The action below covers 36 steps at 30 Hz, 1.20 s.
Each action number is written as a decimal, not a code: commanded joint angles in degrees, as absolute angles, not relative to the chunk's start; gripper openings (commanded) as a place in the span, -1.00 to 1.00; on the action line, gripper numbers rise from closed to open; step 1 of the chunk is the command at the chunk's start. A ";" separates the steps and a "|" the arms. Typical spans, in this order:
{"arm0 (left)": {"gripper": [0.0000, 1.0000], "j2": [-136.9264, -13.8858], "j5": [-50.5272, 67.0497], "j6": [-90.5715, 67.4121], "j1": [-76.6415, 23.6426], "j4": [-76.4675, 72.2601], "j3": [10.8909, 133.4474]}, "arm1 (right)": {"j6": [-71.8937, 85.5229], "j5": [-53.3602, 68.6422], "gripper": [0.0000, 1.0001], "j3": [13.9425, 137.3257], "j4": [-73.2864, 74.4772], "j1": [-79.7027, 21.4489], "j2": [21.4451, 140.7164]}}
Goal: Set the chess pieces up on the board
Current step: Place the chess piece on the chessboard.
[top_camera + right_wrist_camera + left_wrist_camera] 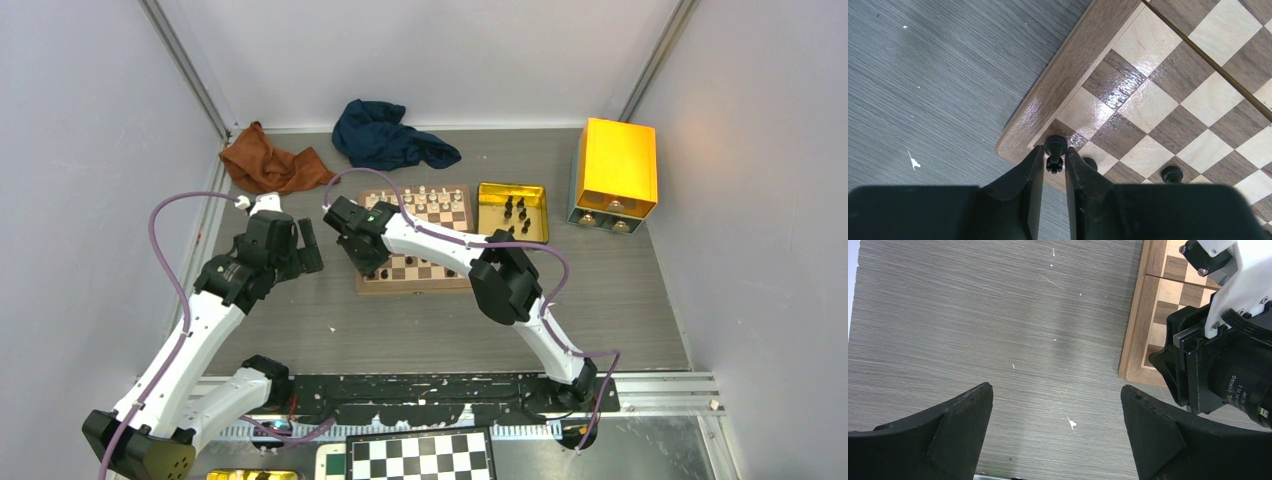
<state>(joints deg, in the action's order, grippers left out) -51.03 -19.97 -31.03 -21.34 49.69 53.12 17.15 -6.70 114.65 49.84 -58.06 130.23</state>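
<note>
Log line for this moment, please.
right pincer: straddling black piece at board corner, grip unclear | left pincer: open, empty, beside board

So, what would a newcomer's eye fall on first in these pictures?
The right tool hovers at the near left corner of the wooden board, a tiny black piece between its fingers. Right of the board, a gold tin tray holds more black pieces, and a bright gold box stands at the far right of the table.
</note>
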 commanded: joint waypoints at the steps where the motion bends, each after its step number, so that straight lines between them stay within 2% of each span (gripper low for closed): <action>1: 0.99 -50.71 -20.83 -30.96 -21.08 47.91 53.24 | 16.28 -7.15 -0.40 115.40 49.15 -58.51 128.75; 5: 0.99 -50.73 -20.74 -30.98 -21.07 47.90 53.32 | 16.09 -7.21 -0.34 115.64 49.05 -58.53 128.37; 20: 0.99 -51.69 -20.61 -30.86 -21.09 48.01 54.95 | 14.64 -10.39 -0.32 120.28 50.14 -57.59 125.38; 27: 0.99 -52.88 -20.48 -30.82 -21.08 48.03 55.53 | 15.26 -12.83 -0.32 116.47 46.89 -54.29 120.31; 36: 1.00 -55.25 -19.71 -30.63 -21.02 47.39 56.22 | 16.01 -17.91 -0.32 107.59 40.95 -44.90 110.35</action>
